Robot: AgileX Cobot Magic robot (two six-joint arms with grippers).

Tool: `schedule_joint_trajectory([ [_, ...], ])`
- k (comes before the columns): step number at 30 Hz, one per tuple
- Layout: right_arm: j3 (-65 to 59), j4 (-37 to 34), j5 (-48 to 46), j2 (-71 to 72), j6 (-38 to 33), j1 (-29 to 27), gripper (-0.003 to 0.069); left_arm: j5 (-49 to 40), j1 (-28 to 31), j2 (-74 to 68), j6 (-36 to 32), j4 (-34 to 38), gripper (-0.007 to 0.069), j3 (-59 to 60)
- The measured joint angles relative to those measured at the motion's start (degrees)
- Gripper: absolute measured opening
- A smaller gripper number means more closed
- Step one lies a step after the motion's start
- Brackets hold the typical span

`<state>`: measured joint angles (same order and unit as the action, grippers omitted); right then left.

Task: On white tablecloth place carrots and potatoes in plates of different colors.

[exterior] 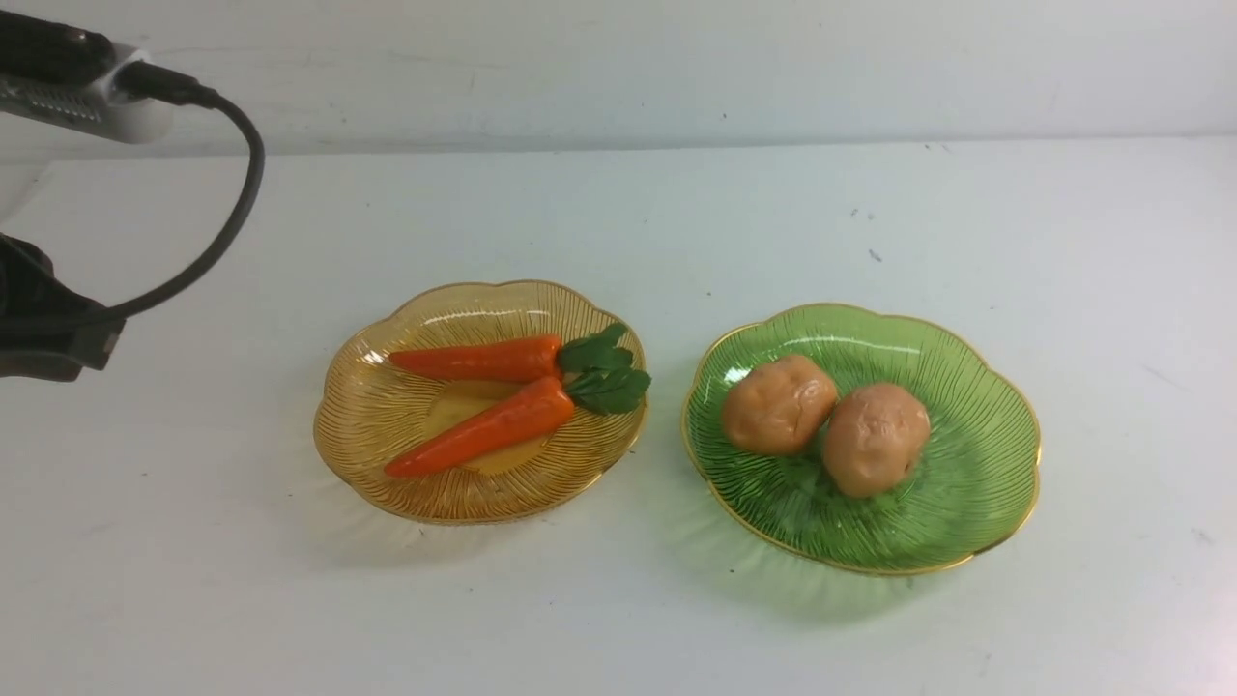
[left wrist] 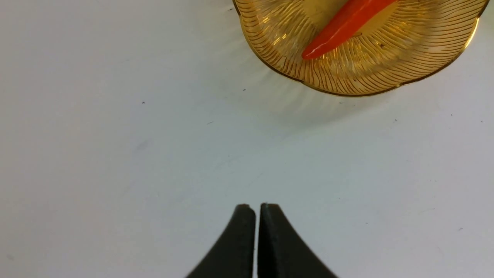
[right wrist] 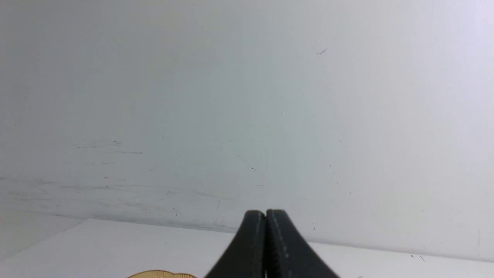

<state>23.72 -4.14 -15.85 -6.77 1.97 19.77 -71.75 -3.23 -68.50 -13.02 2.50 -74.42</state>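
We found both carrots lying in the amber plate and both potatoes in the green plate, on the white tablecloth. Our left gripper had its jaws pressed together, holding nothing; the amber plate lay ahead of its fingertips and off to one side, a carrot's tip pointing back toward them. Our right gripper was likewise closed and empty, facing the wall. We judged nothing left to fetch; the left arm was nearer
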Motion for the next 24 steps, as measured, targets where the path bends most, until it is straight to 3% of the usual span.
schedule_joint_trajectory([
  [8, -3.90, 0.26, -0.11, 0.36, 0.00, -0.64, -0.0015, 0.00, 0.00, 0.00, 0.00, -0.11, 0.0000, 0.00],
  [24, -21.72, 4.14, -5.65, 7.31, 0.00, -12.84, -0.0015, 0.00, 0.00, 0.48, 0.00, -0.31, 0.0000, 0.00],
])
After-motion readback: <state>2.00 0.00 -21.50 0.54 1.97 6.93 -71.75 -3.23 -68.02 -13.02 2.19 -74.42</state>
